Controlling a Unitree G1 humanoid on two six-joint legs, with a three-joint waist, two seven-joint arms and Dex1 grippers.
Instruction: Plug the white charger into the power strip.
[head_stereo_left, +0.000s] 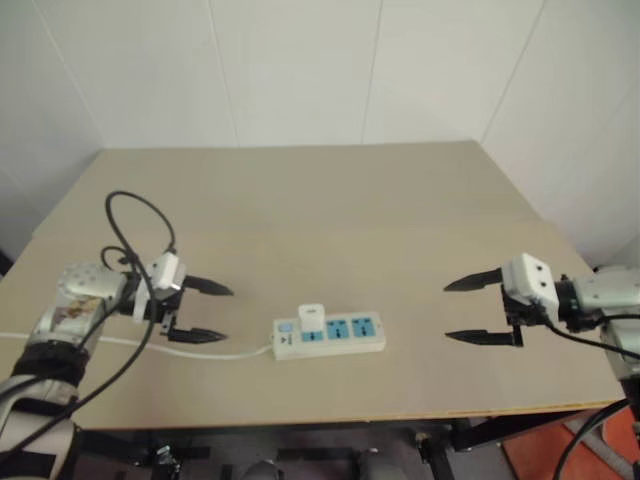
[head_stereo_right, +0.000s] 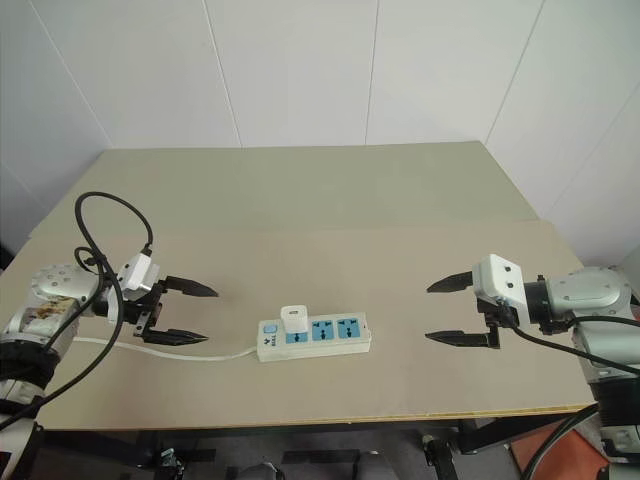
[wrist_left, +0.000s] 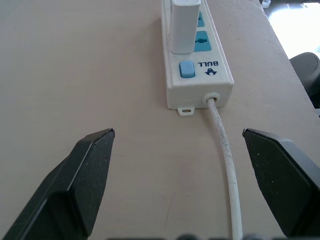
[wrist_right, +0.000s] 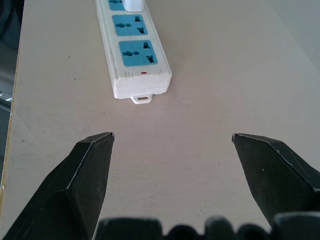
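The left gripper (head_stereo_left: 211, 312) hovered over the table (head_stereo_left: 330, 210) near its left edge, and its two black fingers (wrist_left: 82, 175) stood wide apart with nothing between them. They pointed toward the middle of the table, along the white cord (wrist_left: 226, 165) that ran from the left edge to the power strip (head_stereo_left: 329, 335).

The power strip lay flat near the front edge of the table, about halfway between the left and right edges, with its long side parallel to the front edge. The end with the small blue switch (wrist_left: 186, 69) and the cord faced the left gripper. The white charger (head_stereo_left: 311, 317) stood upright in the socket next to the switch, so it was plugged in. The two other light-blue sockets (wrist_right: 136, 52), further to the right, were free.

The right gripper (head_stereo_left: 480, 309) hovered near the right edge of the table, well apart from the strip, and pointed toward its plain end. Its fingers (wrist_right: 85, 175) were also spread wide and held nothing.
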